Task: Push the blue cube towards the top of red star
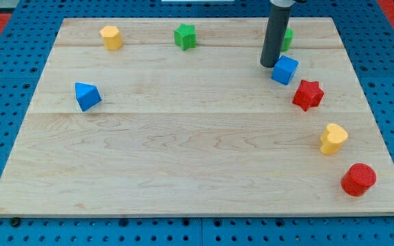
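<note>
In the frame's upper right, my tip (271, 65), a bare rod with no claw to release or clench, touches the blue cube (284, 70) just above-left of the red star (308, 94), so the push looks nearly done, needing 1 short nudge rightward.

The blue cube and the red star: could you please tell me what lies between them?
Nothing does. In the camera view only a narrow strip of bare wooden board separates the blue cube from the red star; my tip sits at the cube's left.
</note>
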`<state>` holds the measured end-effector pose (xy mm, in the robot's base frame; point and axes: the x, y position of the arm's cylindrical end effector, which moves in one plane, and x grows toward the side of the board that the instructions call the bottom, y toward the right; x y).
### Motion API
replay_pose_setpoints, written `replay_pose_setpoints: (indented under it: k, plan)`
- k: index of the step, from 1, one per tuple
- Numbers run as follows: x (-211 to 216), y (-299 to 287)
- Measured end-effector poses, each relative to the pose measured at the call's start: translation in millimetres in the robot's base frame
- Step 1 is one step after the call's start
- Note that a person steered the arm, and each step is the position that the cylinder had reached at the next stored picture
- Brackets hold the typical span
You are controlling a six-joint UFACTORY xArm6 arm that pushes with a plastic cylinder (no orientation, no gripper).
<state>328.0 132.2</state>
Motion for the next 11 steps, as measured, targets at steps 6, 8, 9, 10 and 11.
replay_pose_setpoints:
  k: [6,8,9,10,11]
  plan:
    - [43.3,9.9]
    - [42.1,46.3]
    - [26.0,46.3]
    - [16.4,43.0]
    - [13.0,27.0]
